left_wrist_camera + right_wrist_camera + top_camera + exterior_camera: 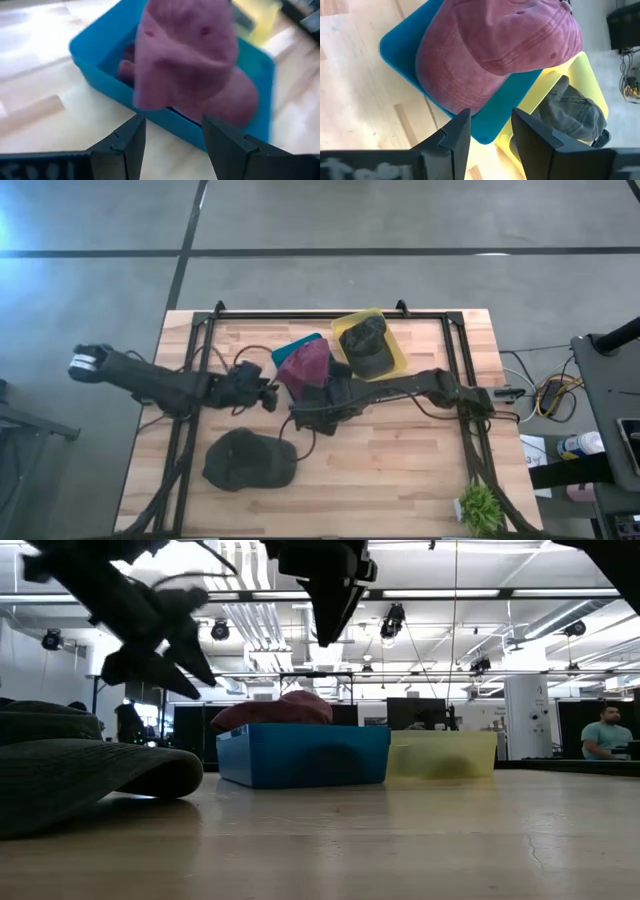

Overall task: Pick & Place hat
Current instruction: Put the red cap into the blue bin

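A maroon cap [305, 365] lies in a blue bin [290, 348], bulging over its rim [495, 50]. A grey cap [365, 343] sits in the yellow bin [397, 358] beside it. A dark hat [248, 459] rests flat on the table near the near edge, large at the left of the low view [70, 765]. My left gripper [172, 135] is open and hovers left of the blue bin, facing the maroon cap [190, 60]. My right gripper [490, 130] is open above the blue bin's near side [335, 390], touching nothing.
A black frame [300, 314] runs along the far edge and down both sides of the wooden table. A small green plant [480, 505] stands at the near right corner. Cables trail from both arms. A person [605, 735] sits far off in the room.
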You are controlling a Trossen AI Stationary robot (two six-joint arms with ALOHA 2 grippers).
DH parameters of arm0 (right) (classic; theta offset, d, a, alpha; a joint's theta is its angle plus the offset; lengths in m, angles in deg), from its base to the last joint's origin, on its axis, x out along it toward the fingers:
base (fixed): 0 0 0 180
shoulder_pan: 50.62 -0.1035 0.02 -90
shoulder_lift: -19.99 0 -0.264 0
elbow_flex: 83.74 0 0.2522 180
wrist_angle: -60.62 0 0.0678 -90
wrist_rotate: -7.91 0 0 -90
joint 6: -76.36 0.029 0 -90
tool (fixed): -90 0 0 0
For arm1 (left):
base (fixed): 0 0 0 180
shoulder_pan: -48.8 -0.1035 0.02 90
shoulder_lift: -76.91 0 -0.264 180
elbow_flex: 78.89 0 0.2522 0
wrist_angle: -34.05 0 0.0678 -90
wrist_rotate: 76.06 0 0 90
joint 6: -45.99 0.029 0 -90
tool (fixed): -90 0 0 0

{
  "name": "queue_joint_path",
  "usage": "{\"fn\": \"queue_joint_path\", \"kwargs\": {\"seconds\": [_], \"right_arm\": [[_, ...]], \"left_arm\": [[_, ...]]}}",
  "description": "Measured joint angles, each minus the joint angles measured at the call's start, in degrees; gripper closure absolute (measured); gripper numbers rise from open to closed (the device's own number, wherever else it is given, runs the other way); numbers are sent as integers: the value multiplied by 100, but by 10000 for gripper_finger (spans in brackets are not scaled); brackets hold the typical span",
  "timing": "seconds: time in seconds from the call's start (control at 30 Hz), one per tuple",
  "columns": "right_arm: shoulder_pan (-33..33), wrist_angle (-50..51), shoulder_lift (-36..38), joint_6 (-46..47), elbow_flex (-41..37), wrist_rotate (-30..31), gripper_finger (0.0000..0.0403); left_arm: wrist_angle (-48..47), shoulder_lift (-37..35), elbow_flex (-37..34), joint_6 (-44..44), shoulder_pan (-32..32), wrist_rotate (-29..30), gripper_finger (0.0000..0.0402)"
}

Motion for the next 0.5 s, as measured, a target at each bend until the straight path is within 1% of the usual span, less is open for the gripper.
{"fn": "queue_joint_path", "kwargs": {"seconds": [0.17,0.27,0.4,0.5], "right_arm": [[-134,6,71,145,0,233,261],[-215,28,154,322,0,279,262],[-307,117,215,536,0,311,268],[-352,129,223,645,0,414,270]], "left_arm": [[108,350,-6,1061,-865,-618,216],[429,522,-7,1599,-1292,-938,216],[1064,730,-7,2101,-1678,-1164,216],[1441,950,-7,2402,-1854,-1216,216]]}}
